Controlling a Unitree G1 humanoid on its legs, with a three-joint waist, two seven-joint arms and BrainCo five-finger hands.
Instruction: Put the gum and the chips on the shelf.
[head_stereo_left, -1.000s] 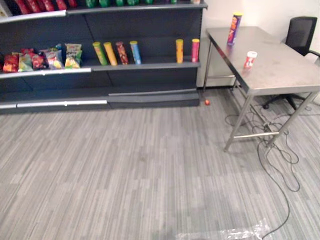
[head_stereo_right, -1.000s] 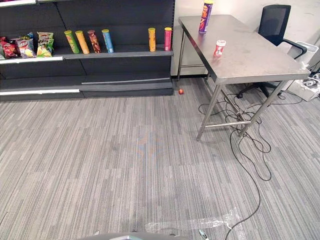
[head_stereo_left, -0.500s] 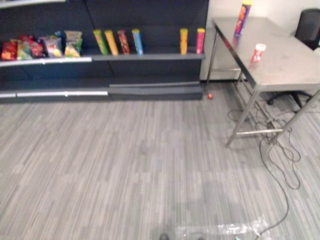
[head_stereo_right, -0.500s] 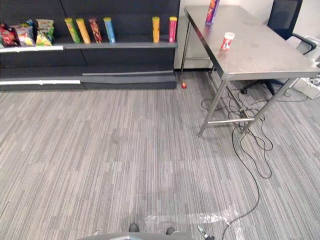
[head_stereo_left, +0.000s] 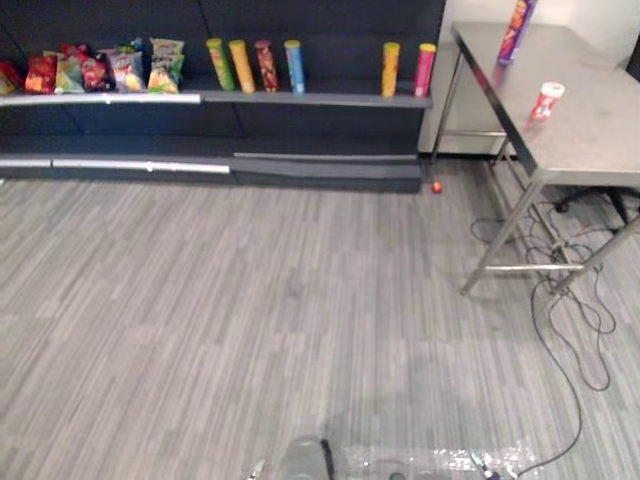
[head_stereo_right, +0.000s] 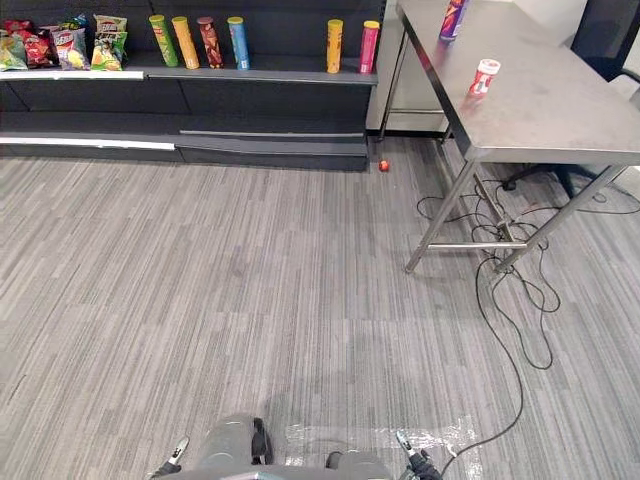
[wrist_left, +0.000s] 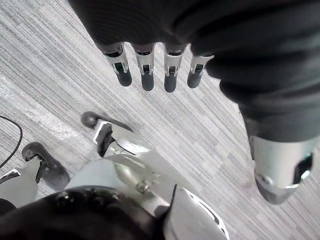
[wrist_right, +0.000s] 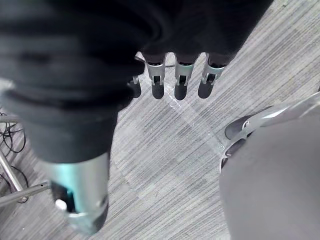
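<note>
Gum (head_stereo_left: 547, 101) and chips (head_stereo_left: 517, 30) are standing on the far-right tabletop (head_stereo_left: 600, 140); I am seeing the left robot hand (wrist_left: 145, 70) and right robot hand (wrist_right: 181, 82) hanging straight-fingered, gripping nothing.

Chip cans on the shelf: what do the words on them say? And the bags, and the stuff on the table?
Nothing here can be read.
Chip cans and snack bags on the shelf: print too small.
Purple can and red-and-white tub on the table: print too small.

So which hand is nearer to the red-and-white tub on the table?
Right. The right hand and left hand both hang over the floor, far from the tub; the table stands to the right.
</note>
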